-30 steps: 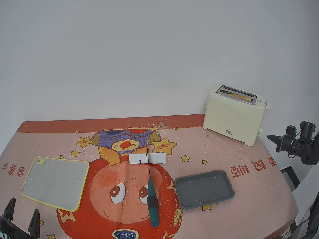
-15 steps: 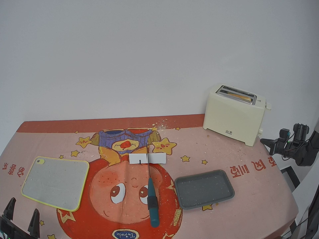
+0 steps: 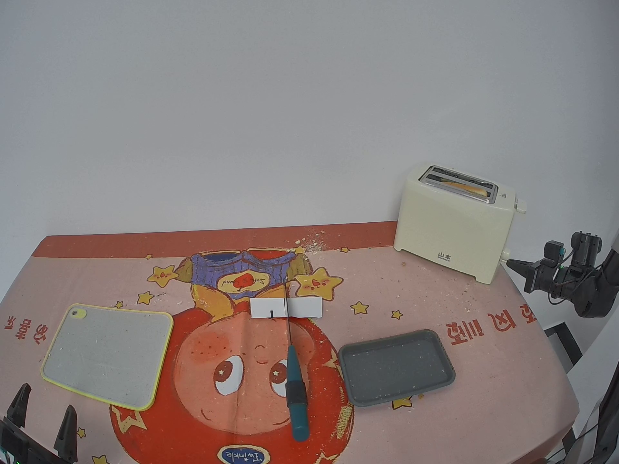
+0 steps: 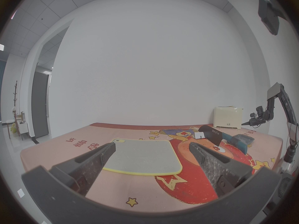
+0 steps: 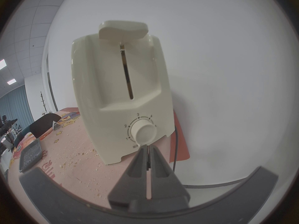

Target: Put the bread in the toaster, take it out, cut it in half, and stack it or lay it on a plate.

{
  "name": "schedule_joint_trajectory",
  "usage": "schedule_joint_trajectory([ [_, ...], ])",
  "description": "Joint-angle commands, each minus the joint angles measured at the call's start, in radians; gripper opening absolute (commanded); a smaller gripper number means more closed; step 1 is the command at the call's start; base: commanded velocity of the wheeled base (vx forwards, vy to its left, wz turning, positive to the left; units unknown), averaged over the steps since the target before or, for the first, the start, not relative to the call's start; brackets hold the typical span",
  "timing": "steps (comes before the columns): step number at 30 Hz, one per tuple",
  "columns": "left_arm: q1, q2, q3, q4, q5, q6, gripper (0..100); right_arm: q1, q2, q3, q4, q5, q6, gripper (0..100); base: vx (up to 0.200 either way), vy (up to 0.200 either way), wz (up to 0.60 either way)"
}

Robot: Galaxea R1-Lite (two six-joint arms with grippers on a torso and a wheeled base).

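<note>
The cream toaster stands at the table's far right, with a slice of bread sunk in its slot. Its lever sits at the top of its track, above the dial. My right gripper is shut and empty, tips just off the toaster's right end near the dial; its closed tips point right below the knob. My left gripper is open and empty at the near left corner, by the grey cutting board. A knife lies mid-table beside the grey plate.
A white card lies across the knife's blade. Crumbs are scattered around the toaster and along the table's back edge. The toaster's cord runs down behind it at the table's right edge. A white wall backs the table.
My right gripper dipped lower, then rose slightly and moved left, ending closer to the toaster's dial end. Nothing else on the table has moved.
</note>
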Motion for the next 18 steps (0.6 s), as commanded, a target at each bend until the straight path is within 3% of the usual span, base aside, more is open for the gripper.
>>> schedule_joint_trajectory([
  [1, 0.0, -0.009, 0.018, 0.0, 0.001, 0.0, 100, 0.005, -0.002, -0.002, -0.001, 0.001, 0.0, 0, 0.0, 0.0, 0.0],
  [18, 0.0, -0.009, 0.018, 0.0, 0.001, 0.0, 100, 0.02, 0.0, -0.002, -0.001, -0.007, 0.0, 0, 0.0, 0.0, 0.0],
])
